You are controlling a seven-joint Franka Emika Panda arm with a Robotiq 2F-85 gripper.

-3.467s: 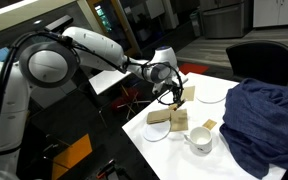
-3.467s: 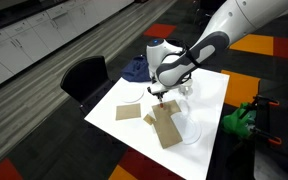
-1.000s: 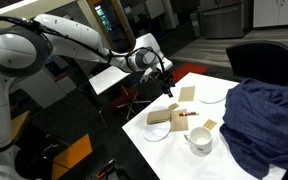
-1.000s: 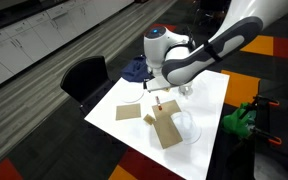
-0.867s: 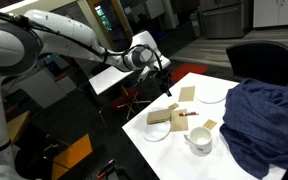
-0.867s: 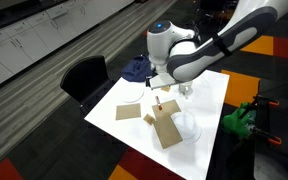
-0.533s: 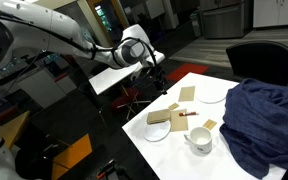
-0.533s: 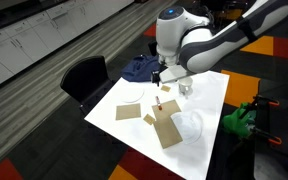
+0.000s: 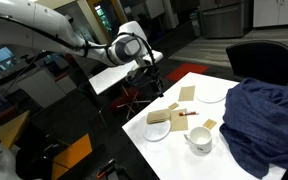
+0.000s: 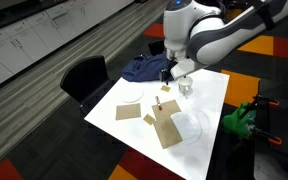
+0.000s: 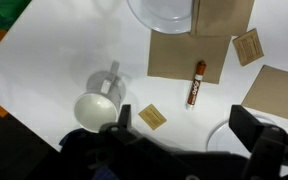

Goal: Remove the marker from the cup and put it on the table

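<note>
The reddish marker [image 11: 197, 83] lies flat with one end on a tan square [image 11: 187, 58] and its other end over the white table [image 11: 44, 60]. It shows in both exterior views [image 9: 191, 113] [image 10: 160, 103]. The white cup [image 11: 94, 108] stands upright and apart from it, handle [image 11: 112, 75] toward the marker side, also seen near the front edge in an exterior view [image 9: 199, 140]. My gripper [image 11: 187, 128] hangs high above them, open and holding nothing. In both exterior views the gripper [image 9: 149, 63] [image 10: 174, 72] is well above the tabletop.
Two white plates [image 9: 160, 132] [image 9: 212, 95] and several flat tan squares [image 11: 152, 116] lie on the table. A heap of blue cloth [image 9: 266, 120] covers one side. A black chair [image 10: 84, 78] stands at the table's edge.
The arm has lifted up and drawn back from the table with its jaws open and empty. The marker has been set down, and the cup has stayed where it was.
</note>
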